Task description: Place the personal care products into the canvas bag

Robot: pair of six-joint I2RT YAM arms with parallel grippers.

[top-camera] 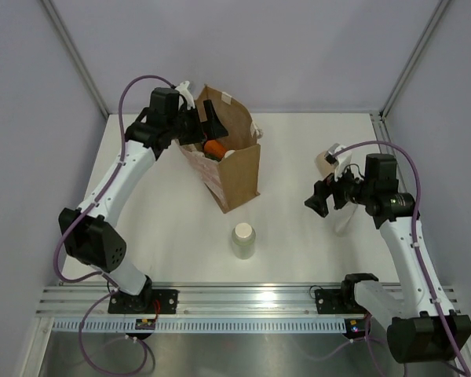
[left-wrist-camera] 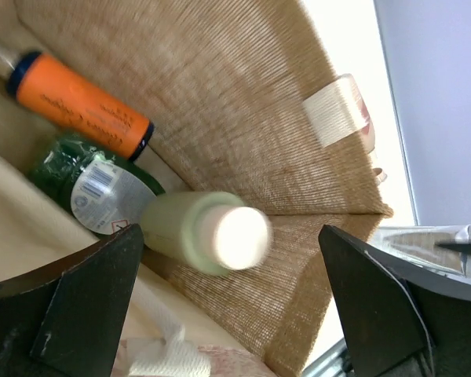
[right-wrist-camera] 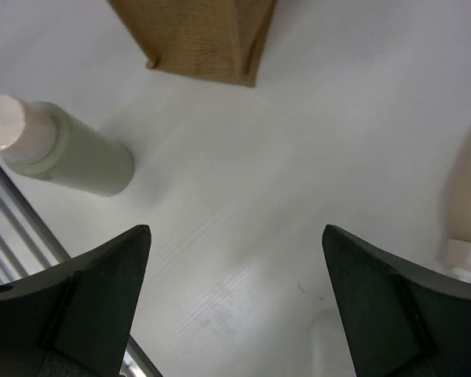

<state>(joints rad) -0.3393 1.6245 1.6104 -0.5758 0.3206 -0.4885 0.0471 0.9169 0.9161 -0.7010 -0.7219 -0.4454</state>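
The left arm is reaching over the top of the bag point(top-camera: 237, 179), which is standing upright toward the far middle of the bench point(top-camera: 298, 251). The left end effector point(top-camera: 203, 128) is hanging open above the bag's mouth, its fingers point(left-wrist-camera: 71, 306) spread wide and gripping nothing. From the left wrist, three bottles are showing inside the bag. An orange bottle point(left-wrist-camera: 78, 106) is lying slantwise against the woven wall, and a green bottle point(left-wrist-camera: 94, 184) is lying just beneath it. A pale bottle point(left-wrist-camera: 208, 232) with a white cap is pointing up toward the camera between the two fingers. The view is blurred there, and I cannot tell whether the left finger is touching it.

The right end effector point(right-wrist-camera: 235, 234) is hovering above bare bench with its fingers wide apart and nothing between them. A cream bottle point(top-camera: 244, 240) is standing alone on the bench in front of the bag, well apart from both arms. A peach bottle point(top-camera: 326, 162) is lying just beside the right wrist on its far side. A thin clear bottle point(top-camera: 343, 222) is showing only faintly near the right arm.
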